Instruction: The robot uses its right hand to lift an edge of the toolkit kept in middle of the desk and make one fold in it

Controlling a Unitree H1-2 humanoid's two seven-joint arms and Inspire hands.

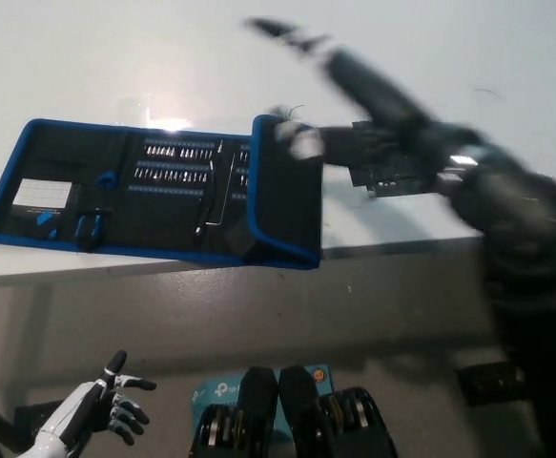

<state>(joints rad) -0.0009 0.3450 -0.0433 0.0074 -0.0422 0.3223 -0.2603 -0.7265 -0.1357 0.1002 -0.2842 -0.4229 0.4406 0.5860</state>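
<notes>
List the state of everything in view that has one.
toolkit: lying open on the desk, right flap folded over.
right robot hand: raised above the desk, motion-blurred, holding nothing visible.
left robot hand: resting low, open.
black patch: flat on the desk, partly hidden by the arm.
</notes>
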